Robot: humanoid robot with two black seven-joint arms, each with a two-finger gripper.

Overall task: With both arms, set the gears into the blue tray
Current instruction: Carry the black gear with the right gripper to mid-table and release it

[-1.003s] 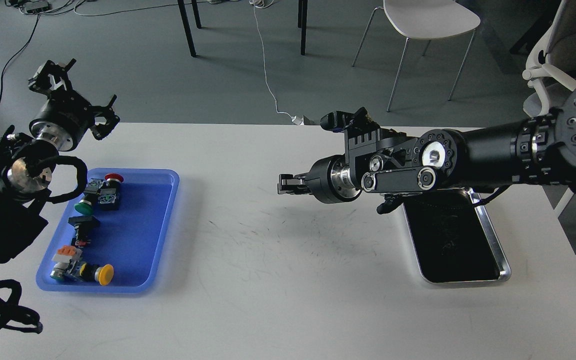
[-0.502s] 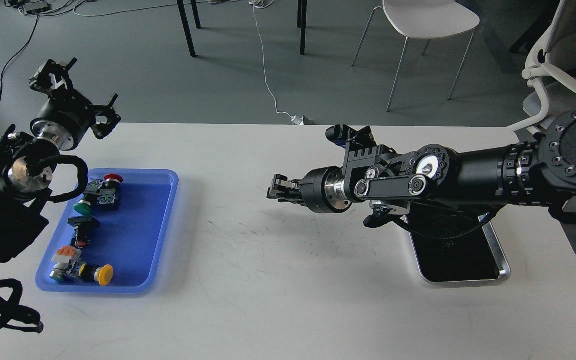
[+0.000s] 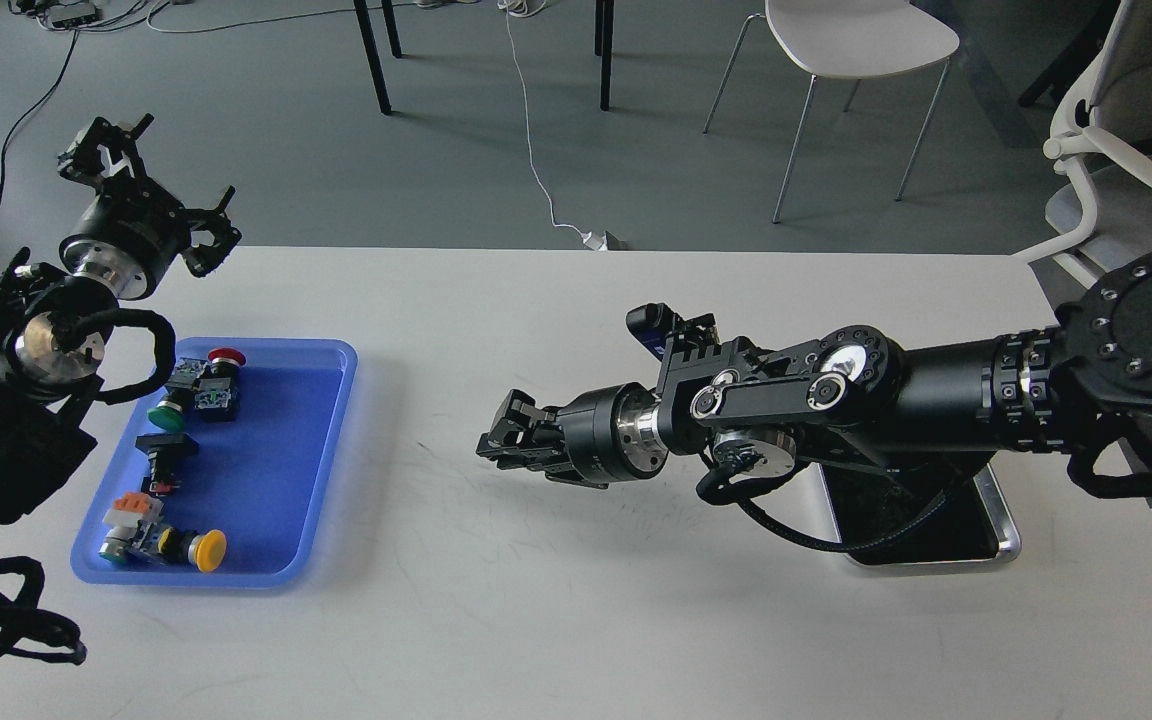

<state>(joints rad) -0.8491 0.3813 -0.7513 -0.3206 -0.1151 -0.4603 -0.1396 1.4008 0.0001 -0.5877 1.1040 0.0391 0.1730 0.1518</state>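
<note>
Translucent blue plastic forms the one rectangular tray (image 3: 321, 470) with rounded corners at our left on the white table (image 3: 556, 610), and in it we count four push-button switches: a red-capped one (image 3: 221, 362), a green-capped one (image 3: 168, 410), a black one (image 3: 164, 450) and a yellow-capped one (image 3: 198, 545). One shiny steel tray with a dark inside (image 3: 996, 530) sits at our right, mostly hidden under our right arm. We see two black arms, each ending in one claw. Our left claw (image 3: 151, 185) hangs raised past the table's far left edge, beyond the blue tray's far end, its fingers spread wide and holding nothing. Our right claw (image 3: 496, 440) reaches over the middle of the table, pointing toward the blue tray and well apart from it; it is dark and seen from the side, its fingers closed together. We can make out no gears anywhere.
</note>
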